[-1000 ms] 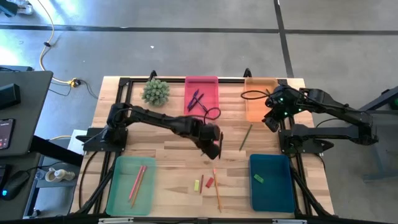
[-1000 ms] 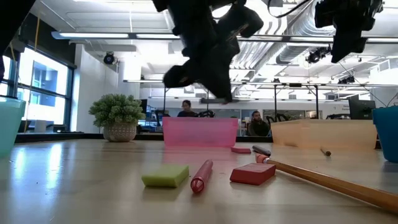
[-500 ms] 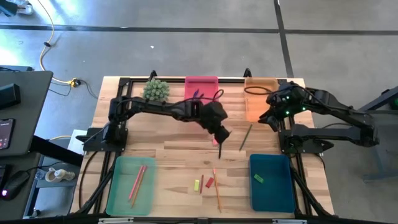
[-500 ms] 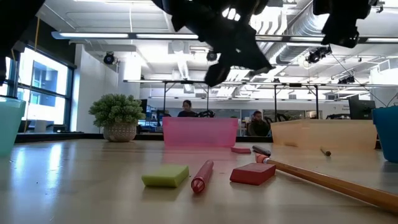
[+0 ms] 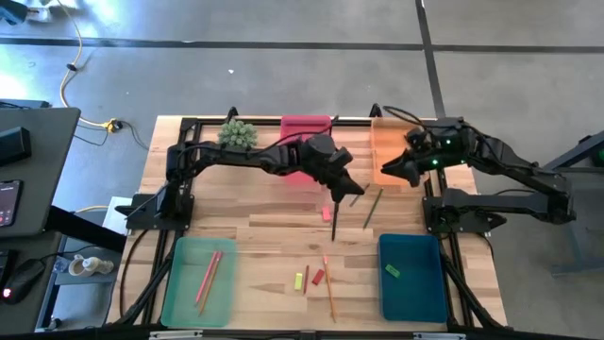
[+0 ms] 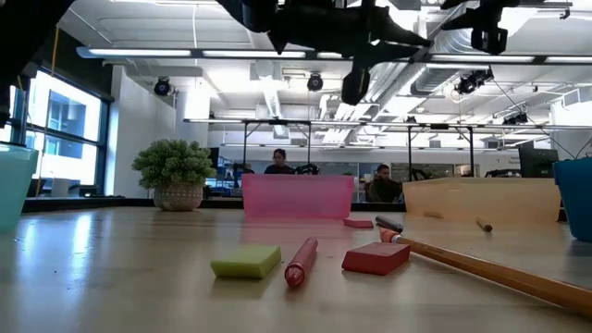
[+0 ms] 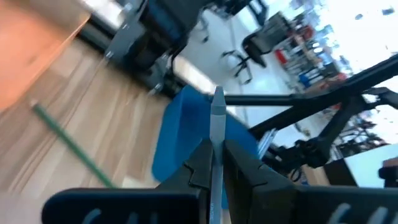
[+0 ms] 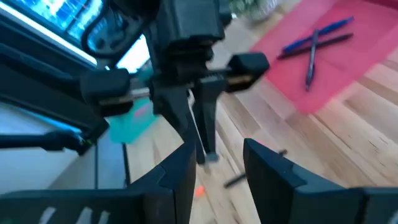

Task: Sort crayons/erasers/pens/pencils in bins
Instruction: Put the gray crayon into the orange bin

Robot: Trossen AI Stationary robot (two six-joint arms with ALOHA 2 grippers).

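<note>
A: Where is the stick found relative to the fingers?

B: A thin grey stick (image 7: 217,118) is clamped between the clenched fingers of the left gripper (image 5: 347,187), which is held in the air above the middle of the wooden counter (image 5: 255,236), just beside the shallow pink plastic bin (image 5: 307,125). The right gripper (image 5: 392,175) is held over the shallow orange plastic bin (image 5: 380,151); its fingers (image 8: 267,165) are spread apart and nothing is gripped between them.

A: Which way is the stick pointed?

B: Its long axis is set in line with the left fingers, and its tip is seen projecting past the fingertips. It is aimed toward the right side of the counter; the dark blue plastic bin (image 5: 415,293) is seen beyond it in the left wrist view.

A: What is noted on the surface and in the room?

B: Two long pencils (image 5: 208,274) are laid in the pale green plastic bin (image 5: 184,293), and a small green eraser (image 5: 392,272) in the dark blue one. Blue and dark pens (image 8: 314,46) are laid crossed in the pink bin. On the bare planks, an olive-green stick (image 5: 374,208), a yellow-green eraser (image 5: 298,280), a red eraser (image 5: 318,277) and a long orange pencil (image 5: 329,288) are scattered. A potted green plant (image 5: 238,134) is placed at the far edge. An office with ceiling lights is seen behind, where two people are seated.
</note>
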